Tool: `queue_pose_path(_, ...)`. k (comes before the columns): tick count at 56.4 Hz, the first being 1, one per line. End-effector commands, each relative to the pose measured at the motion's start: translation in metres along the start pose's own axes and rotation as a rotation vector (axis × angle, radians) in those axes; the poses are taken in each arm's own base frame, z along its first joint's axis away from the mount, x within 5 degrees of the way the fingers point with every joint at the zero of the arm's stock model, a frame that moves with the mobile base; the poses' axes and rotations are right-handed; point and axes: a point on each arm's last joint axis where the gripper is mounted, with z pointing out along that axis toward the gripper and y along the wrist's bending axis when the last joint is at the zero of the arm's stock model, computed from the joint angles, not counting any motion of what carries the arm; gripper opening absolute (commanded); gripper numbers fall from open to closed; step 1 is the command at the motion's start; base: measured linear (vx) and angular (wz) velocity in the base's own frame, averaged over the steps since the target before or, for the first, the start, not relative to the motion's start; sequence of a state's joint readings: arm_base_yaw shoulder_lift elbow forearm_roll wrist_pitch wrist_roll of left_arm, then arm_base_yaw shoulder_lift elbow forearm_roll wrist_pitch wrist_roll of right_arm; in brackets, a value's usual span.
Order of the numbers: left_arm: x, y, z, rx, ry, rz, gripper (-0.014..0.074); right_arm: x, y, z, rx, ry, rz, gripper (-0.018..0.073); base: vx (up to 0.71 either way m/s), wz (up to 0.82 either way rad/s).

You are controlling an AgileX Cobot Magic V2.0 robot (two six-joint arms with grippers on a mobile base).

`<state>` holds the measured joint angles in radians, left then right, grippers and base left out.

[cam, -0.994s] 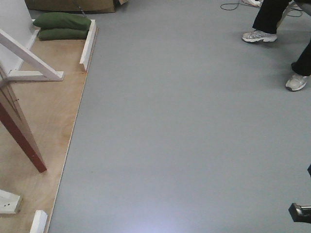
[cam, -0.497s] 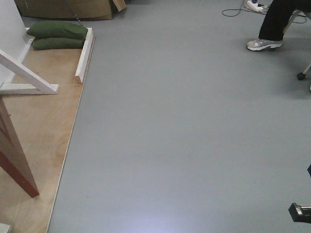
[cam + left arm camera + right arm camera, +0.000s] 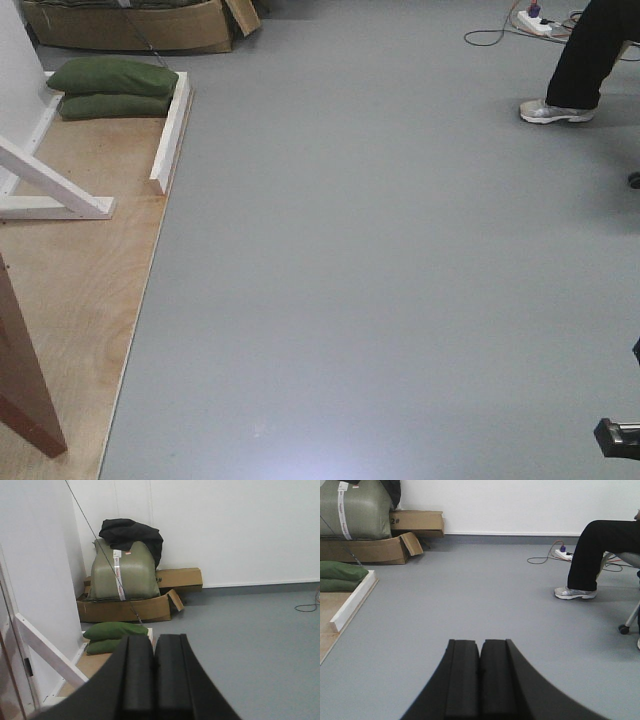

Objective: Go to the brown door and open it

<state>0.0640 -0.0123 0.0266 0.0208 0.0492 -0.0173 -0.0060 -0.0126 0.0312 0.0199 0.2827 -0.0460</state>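
One lower corner of the brown door [image 3: 22, 395] shows at the far left edge of the front view, standing on the plywood platform [image 3: 90, 270]. Beyond it lie a white brace beam [image 3: 55, 185] and two stacked green bags [image 3: 110, 85]. The grey floor [image 3: 360, 270] spreads rightward to a seated person's shoe [image 3: 556, 111]. The left end effector [image 3: 154, 641] is clenched, pads pressed together, holding nothing; the right end effector [image 3: 480, 644] is clenched likewise.

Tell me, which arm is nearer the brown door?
Left, probably. The door is at the front view's left edge; the left pincer faces the white frame there, the right pincer open floor.
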Motion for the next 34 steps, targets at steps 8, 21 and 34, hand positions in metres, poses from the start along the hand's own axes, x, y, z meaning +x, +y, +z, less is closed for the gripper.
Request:
queue_pose_path(8, -0.0165, -0.0001, -0.0026, 0.003, -0.116, -0.01, -0.0006, -0.0067, -0.0003, -0.0008, 0.004, -0.09, -0.012, 0.0, 0.22, 0.0)
queue_pose_path(21, -0.0165, -0.0001, -0.0026, 0.003, -0.116, -0.01, -0.0006, -0.0067, -0.0003, -0.0008, 0.004, -0.09, -0.012, 0.0, 0.19, 0.0)
queue_pose_path(34, -0.0165, -0.0001, -0.0026, 0.003, -0.116, -0.01, -0.0006, -0.0067, -0.0003, -0.0008, 0.004, -0.09, -0.012, 0.0, 0.15, 0.01)
